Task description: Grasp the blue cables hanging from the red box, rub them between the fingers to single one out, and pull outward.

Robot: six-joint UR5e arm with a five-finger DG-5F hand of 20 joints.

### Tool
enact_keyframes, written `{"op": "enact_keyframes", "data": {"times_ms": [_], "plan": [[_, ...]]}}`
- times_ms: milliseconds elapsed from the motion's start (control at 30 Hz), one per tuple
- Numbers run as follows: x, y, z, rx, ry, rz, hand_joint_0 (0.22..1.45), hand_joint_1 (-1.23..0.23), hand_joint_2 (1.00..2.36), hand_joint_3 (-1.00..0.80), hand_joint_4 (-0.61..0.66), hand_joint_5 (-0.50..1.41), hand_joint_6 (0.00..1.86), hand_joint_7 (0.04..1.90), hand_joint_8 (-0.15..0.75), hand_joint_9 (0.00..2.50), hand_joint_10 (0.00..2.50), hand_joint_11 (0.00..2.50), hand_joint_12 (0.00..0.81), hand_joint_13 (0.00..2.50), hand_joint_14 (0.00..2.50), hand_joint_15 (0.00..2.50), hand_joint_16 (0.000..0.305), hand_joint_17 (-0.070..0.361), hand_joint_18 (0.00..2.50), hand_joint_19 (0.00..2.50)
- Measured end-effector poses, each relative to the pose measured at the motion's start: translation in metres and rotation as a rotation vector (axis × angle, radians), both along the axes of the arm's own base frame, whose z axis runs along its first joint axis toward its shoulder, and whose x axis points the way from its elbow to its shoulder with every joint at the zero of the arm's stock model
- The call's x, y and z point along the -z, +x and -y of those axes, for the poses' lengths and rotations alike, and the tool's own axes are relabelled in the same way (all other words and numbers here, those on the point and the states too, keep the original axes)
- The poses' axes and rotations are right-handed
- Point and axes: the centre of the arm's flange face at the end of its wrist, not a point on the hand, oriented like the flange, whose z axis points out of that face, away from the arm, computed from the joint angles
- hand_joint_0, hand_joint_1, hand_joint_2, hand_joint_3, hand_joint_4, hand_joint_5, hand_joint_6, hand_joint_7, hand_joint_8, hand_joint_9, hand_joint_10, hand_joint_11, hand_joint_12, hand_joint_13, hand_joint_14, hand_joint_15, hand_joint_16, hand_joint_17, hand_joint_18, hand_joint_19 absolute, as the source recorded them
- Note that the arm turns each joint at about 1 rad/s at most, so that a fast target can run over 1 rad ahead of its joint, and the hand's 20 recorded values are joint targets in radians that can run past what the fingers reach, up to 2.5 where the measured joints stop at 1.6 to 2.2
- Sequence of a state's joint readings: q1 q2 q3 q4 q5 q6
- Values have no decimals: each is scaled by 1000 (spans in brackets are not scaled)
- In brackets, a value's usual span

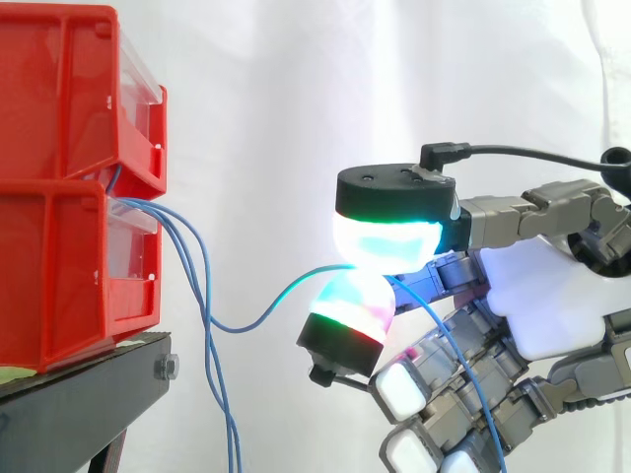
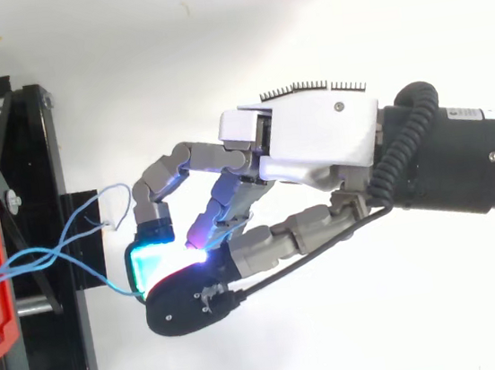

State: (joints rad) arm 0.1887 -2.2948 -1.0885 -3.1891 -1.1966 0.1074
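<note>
Pinching one blue cable (image 1: 266,315) between its pads (image 1: 385,241), the hand (image 1: 540,296) sits at 3 o'clock of the box (image 1: 59,266); remaining cables (image 1: 225,404) hang free.

A white curtain (image 1: 276,118) hangs at the back, and a black stand (image 1: 89,389) with a small silver bolt (image 1: 166,367) on its side sits at the bottom left.
</note>
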Motion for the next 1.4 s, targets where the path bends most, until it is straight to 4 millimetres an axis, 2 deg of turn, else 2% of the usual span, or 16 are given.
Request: {"op": "enact_keyframes", "data": {"times_ms": [167, 267, 300, 567, 767, 867, 900, 933, 967, 1400], "plan": [[0, 0, 0, 0, 0, 0, 462, -527, 1492, -89, -64, -100, 852, 1208, 308, 1130, 10, 406, 465, 941, 15, 511, 64, 144, 859, 501], [0, 0, 0, 0, 0, 0, 458, -505, 1516, -95, -58, -99, 852, 1221, 311, 1132, 10, 403, 467, 940, 16, 511, 65, 146, 858, 505], [0, 0, 0, 0, 0, 0, 450, -497, 1567, -106, -57, -98, 852, 1218, 312, 1134, 10, 403, 469, 942, 15, 507, 65, 146, 861, 495], [0, 0, 0, 0, 0, 0, 424, -536, 1645, -132, -32, -98, 857, 1190, 325, 1127, 10, 410, 480, 949, 14, 512, 67, 150, 869, 488], [0, 0, 0, 0, 0, 0, 441, -596, 1533, -124, -12, -103, 860, 1166, 328, 1112, 10, 421, 480, 944, 15, 514, 67, 150, 863, 491], [0, 0, 0, 0, 0, 1, 462, -640, 1426, -125, 12, -109, 861, 1158, 328, 1094, 10, 433, 477, 935, 15, 515, 66, 149, 854, 496], [0, 0, 0, -1, -1, 0, 475, -656, 1360, -118, 17, -111, 861, 1151, 331, 1083, 12, 430, 476, 932, 15, 518, 66, 148, 847, 500], [0, 0, 0, -1, -1, 0, 500, -678, 1238, -106, 22, -113, 861, 1147, 327, 1073, 10, 438, 470, 926, 17, 520, 65, 147, 838, 503], [0, 0, 0, -1, -3, 0, 556, -698, 1001, -77, 25, -115, 861, 1155, 313, 1055, 11, 446, 456, 910, 19, 524, 62, 140, 810, 524], [-1, 1, 6, -24, -118, -11, 542, -748, 1011, -307, 41, -130, 853, 1214, 262, 966, 14, 484, 380, 814, 21, 565, 47, 107, 655, 599]]}}
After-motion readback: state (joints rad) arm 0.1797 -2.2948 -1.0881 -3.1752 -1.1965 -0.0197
